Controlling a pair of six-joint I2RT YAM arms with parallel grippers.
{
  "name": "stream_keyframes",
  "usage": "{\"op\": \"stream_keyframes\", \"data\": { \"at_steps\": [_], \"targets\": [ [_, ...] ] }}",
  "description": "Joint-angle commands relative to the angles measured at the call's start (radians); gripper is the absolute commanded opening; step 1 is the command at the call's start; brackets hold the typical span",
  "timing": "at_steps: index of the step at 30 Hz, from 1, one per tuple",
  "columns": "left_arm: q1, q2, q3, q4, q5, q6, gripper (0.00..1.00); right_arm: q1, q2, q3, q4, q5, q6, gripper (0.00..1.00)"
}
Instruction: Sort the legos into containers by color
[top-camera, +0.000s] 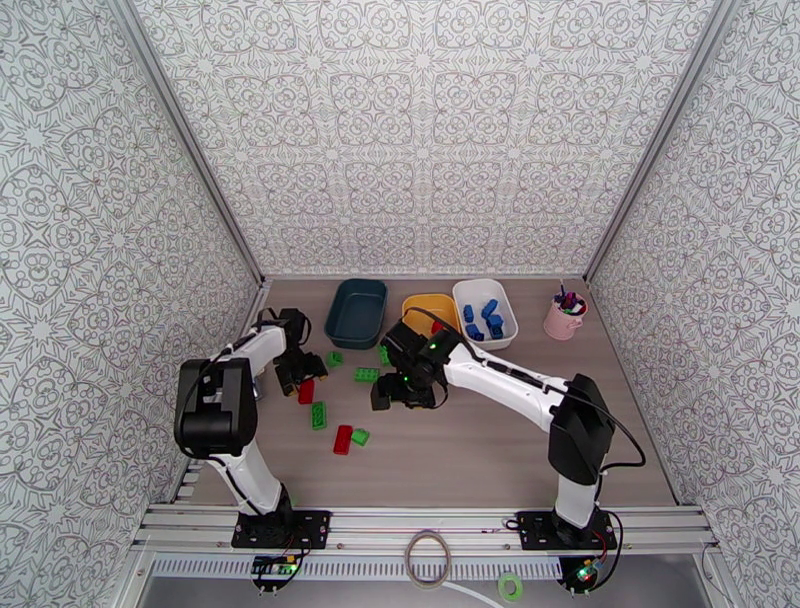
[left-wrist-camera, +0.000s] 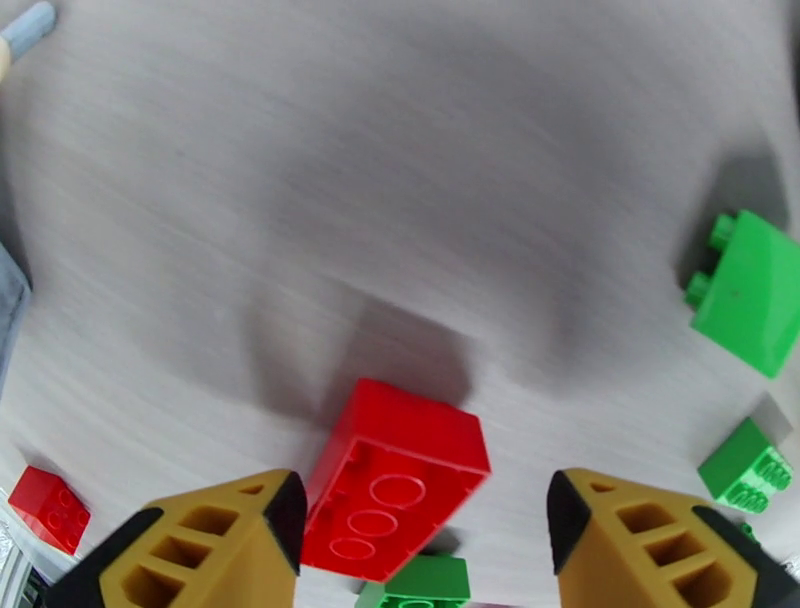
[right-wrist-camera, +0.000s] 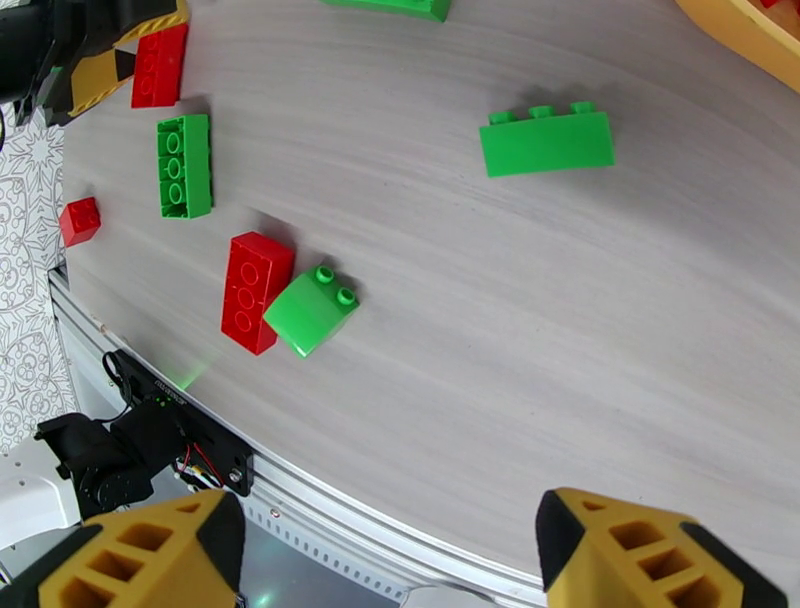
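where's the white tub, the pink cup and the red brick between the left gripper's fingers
white tub (top-camera: 483, 287): top external view, far wall
pink cup (top-camera: 562, 323): top external view, its side
red brick (left-wrist-camera: 395, 480): left wrist view, middle of its broad face

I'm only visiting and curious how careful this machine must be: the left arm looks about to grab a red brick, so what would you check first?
1. Red brick between the fingers of the left gripper: ok, it sits in the gap.
2. Firm hold on it: not ok, the jaws stand open, with a gap on one side.
3. Green brick next to it out of the way: cannot tell, it lies very close.
4. Way to the yellow tub: not ok, the right arm crosses its near side.
5. Right gripper free: ok, open, nothing between its fingers.
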Motion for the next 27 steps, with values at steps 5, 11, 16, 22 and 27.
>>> {"op": "stream_keyframes", "data": {
  "at_steps": [5, 11, 16, 22, 27],
  "targets": [
    [-0.021, 0.003, -0.029, 0.003, -0.003, 0.031, 0.60, -0.005, 0.013, 0.031, 0.011, -0.019, -0.014, 0.81],
    [-0.023, 0.009, -0.052, 0.009, 0.005, 0.028, 0.54, -0.008, 0.005, 0.026, 0.012, -0.019, -0.012, 0.81],
    [-0.025, 0.010, -0.064, 0.011, 0.008, 0.032, 0.49, -0.009, -0.015, 0.006, 0.016, -0.006, -0.004, 0.81],
    [-0.024, -0.015, -0.061, 0.001, 0.008, 0.037, 0.38, -0.019, -0.051, -0.028, 0.026, 0.007, 0.005, 0.81],
    [-0.026, -0.072, -0.032, -0.026, 0.009, 0.040, 0.34, -0.043, -0.081, -0.038, 0.041, 0.013, 0.016, 0.81]
  ]
}}
